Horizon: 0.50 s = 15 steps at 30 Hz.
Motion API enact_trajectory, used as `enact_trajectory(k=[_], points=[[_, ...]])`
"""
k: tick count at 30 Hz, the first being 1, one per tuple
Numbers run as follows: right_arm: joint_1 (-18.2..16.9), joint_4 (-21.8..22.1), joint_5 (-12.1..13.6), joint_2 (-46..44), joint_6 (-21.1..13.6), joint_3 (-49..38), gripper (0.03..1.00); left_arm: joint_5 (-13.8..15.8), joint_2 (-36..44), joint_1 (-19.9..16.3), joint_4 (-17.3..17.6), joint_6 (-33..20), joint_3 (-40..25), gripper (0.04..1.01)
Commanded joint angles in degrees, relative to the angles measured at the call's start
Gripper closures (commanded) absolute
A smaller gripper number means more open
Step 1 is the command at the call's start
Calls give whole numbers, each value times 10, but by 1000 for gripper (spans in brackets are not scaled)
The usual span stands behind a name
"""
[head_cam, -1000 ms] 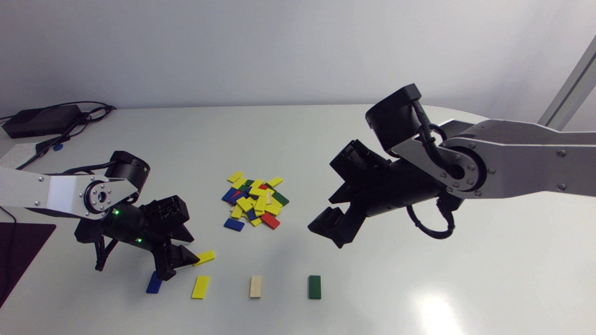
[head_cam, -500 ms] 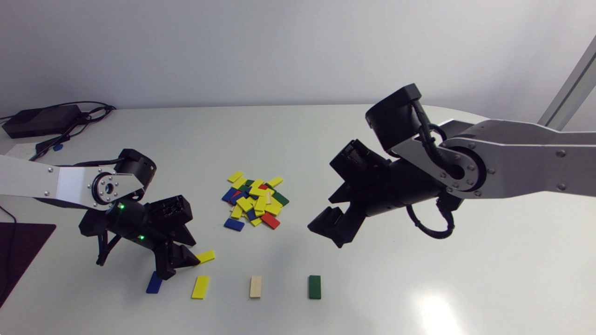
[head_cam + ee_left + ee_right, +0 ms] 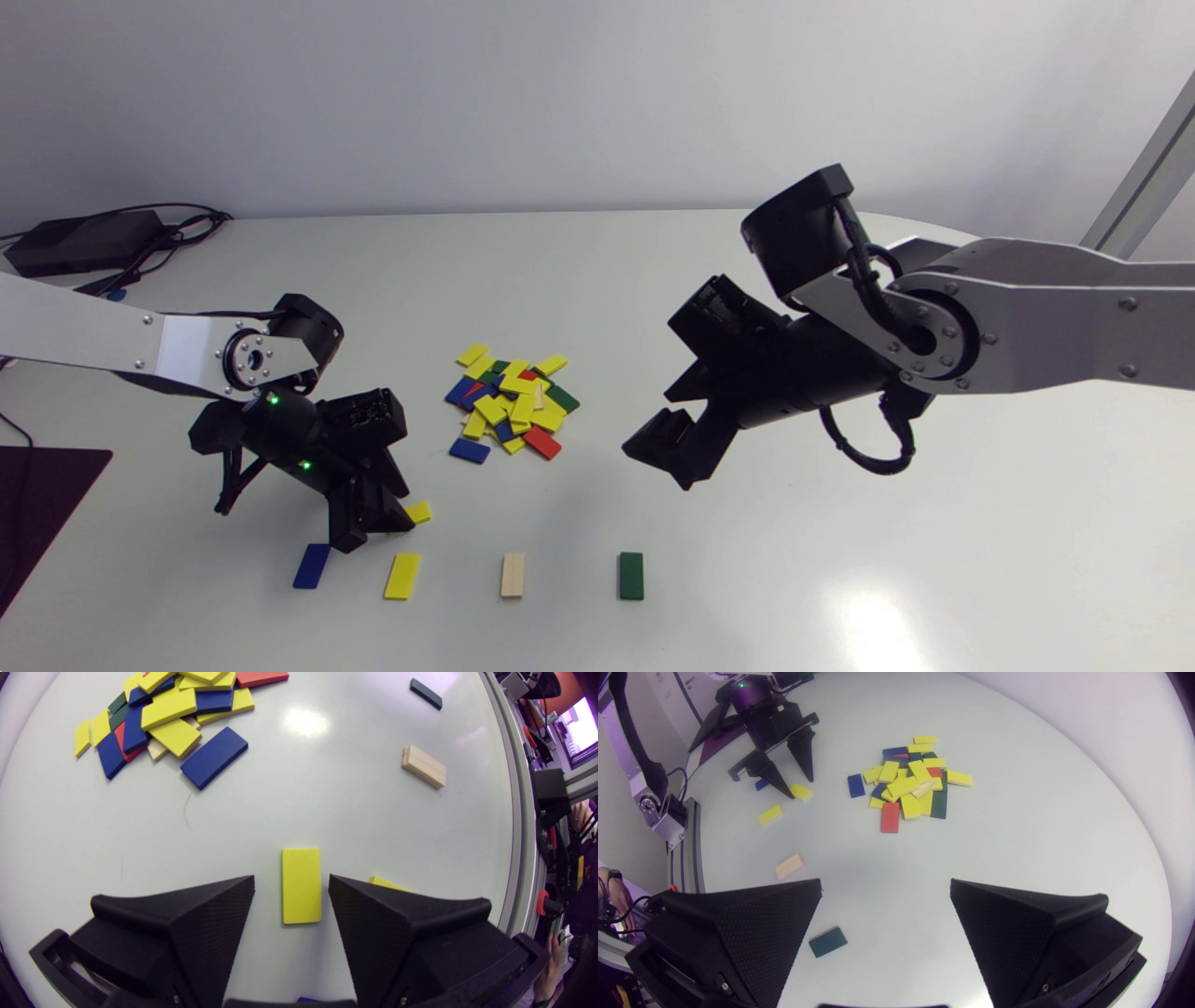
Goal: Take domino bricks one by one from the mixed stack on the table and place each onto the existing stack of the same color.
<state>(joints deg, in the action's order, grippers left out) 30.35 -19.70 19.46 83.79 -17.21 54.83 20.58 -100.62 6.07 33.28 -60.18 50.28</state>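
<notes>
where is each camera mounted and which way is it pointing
Head view: fixed above the table, looking down; both arms show, left claw low at a yellow brick, right claw higher, beside the mixed pile.
Left wrist view: on the left arm's last link, facing down at the table; its open claw flanks that yellow brick without touching.
Right wrist view: on the right arm's last link, facing across the pile toward the left claw; its own open claw shows.
Shared: both wrist views show the pile, beige stack and green brick.
</notes>
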Motion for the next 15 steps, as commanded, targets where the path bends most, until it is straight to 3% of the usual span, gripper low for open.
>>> enact_trajectory(k=[1,5,9,15], points=[[-3,5,-2,13,-11,-11,66,-3,-27,3,12,-20,13,528],[-4,5,-2,15,-12,-10,67,-3,-33,4,25,-23,21,608],[-4,5,-2,15,-12,-10,67,-2,-34,9,50,-32,24,608],[-6,6,-1,16,-12,-9,67,-2,-32,11,59,-32,18,607]])
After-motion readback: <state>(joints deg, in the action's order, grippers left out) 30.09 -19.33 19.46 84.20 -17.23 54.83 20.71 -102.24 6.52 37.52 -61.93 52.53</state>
